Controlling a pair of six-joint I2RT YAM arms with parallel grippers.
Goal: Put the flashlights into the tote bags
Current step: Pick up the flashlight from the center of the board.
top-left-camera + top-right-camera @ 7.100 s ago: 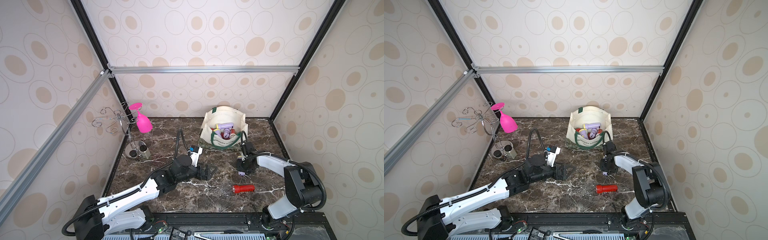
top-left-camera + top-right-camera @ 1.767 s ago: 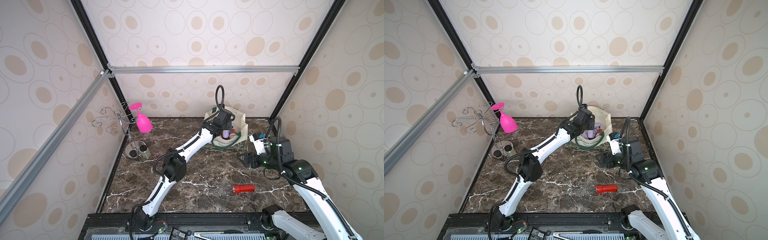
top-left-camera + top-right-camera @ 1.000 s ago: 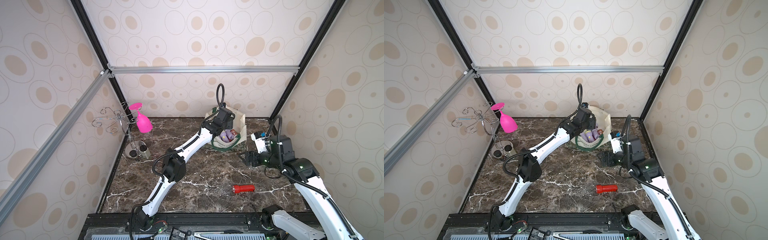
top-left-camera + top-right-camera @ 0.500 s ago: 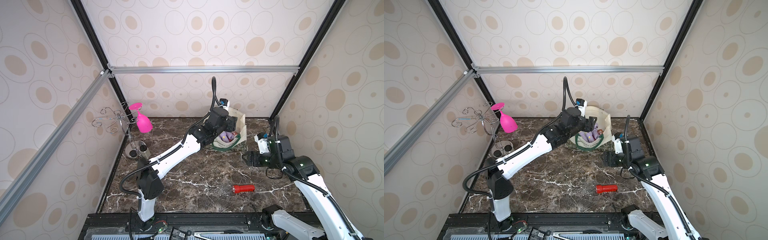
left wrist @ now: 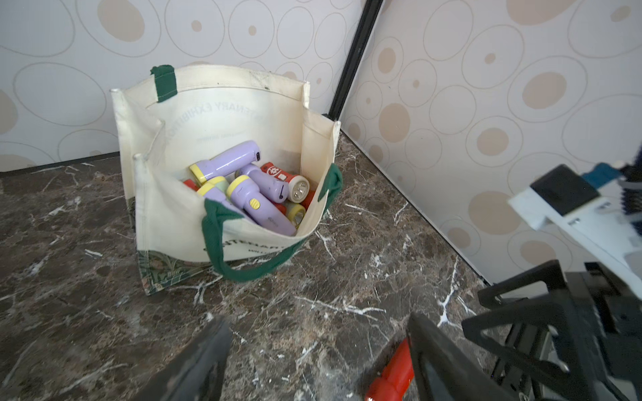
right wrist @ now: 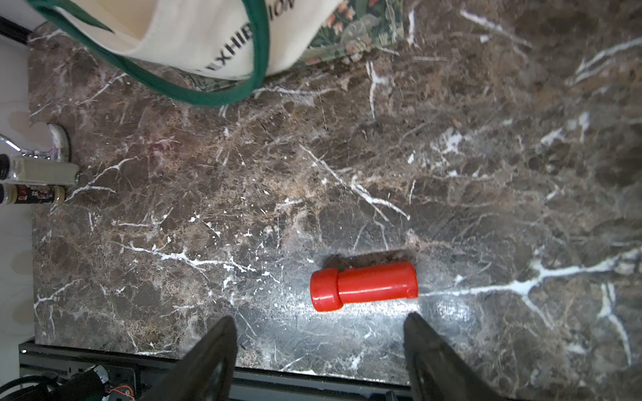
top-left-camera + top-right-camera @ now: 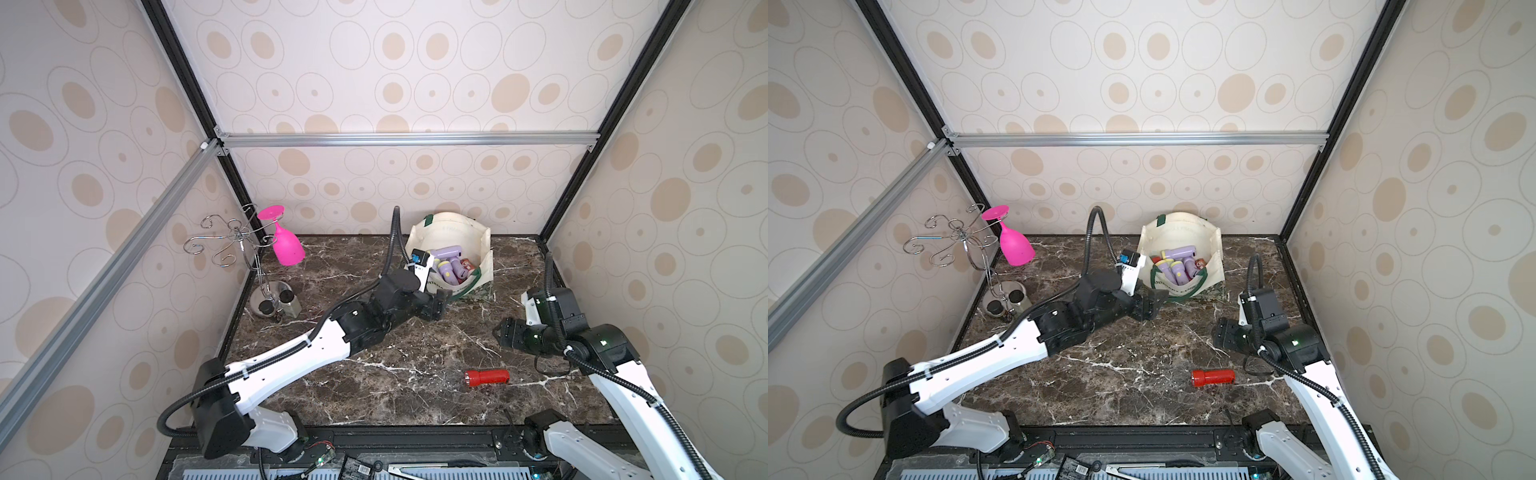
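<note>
Cream canvas tote bag (image 7: 449, 237), dark green handles, stands upright at the back of the brown marble tabletop (image 7: 395, 399), toward the right rear corner, with its mouth gaping. Inside lies a heap of flashlights (image 5: 250, 194): lilac ones with yellow rings on top, red ones under and beside them, one red with its lens facing out. The count is not readable. One red flashlight (image 7: 487, 378) lies on its side on the bare marble toward the front, well apart from the bag, head toward the left arm's side. Left gripper (image 7: 439, 302) hangs just in front of the bag's near wall, fingers (image 5: 208, 354) spread wide, nothing between them. Right gripper (image 7: 502, 332) is raised over the marble, to the right of the bag and behind the loose flashlight. Its fingers (image 6: 215, 354) are parted and empty, and in the right wrist view the red flashlight shows clear of both, untouched. In the left rear corner stands a wire glass rack (image 7: 232, 241) with a pink goblet (image 7: 286, 247) hung upside down. Small dark-capped containers (image 7: 286, 297) sit at its foot.
</note>
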